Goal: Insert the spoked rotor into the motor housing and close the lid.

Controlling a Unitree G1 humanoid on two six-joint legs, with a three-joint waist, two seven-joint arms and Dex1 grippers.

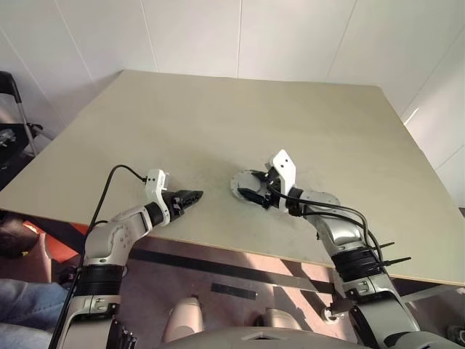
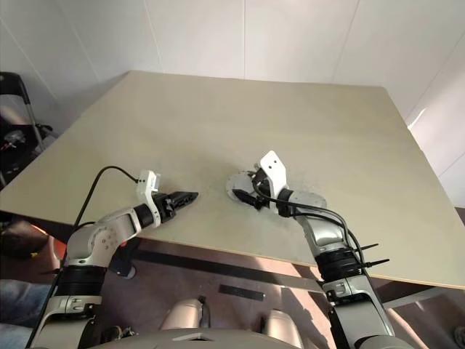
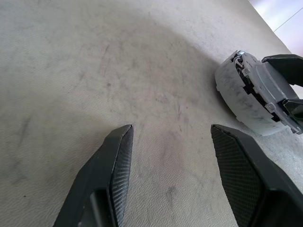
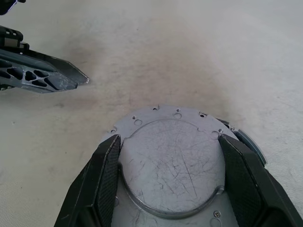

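The lid [image 4: 173, 165], a scratched grey disc with small holes round its rim, lies flat on the motor housing [image 3: 229, 90], a pale-rimmed puck on the table. My right gripper [image 4: 169, 139] straddles the lid, one black finger pressed against each side of its raised round part. From the head views the puck [image 1: 243, 185] sits near the table's front edge, under the right gripper [image 1: 251, 193]. A hand's width to its left, my left gripper [image 1: 195, 196] hovers low over the table, open and empty, pointing at the puck. The spoked rotor is hidden.
The beige table [image 1: 218, 123] stretches far behind the puck; its front edge runs just below both grippers. A black frame [image 1: 14, 109] stands off the table's left side. A person's leg in jeans [image 1: 22, 305] is at the lower left.
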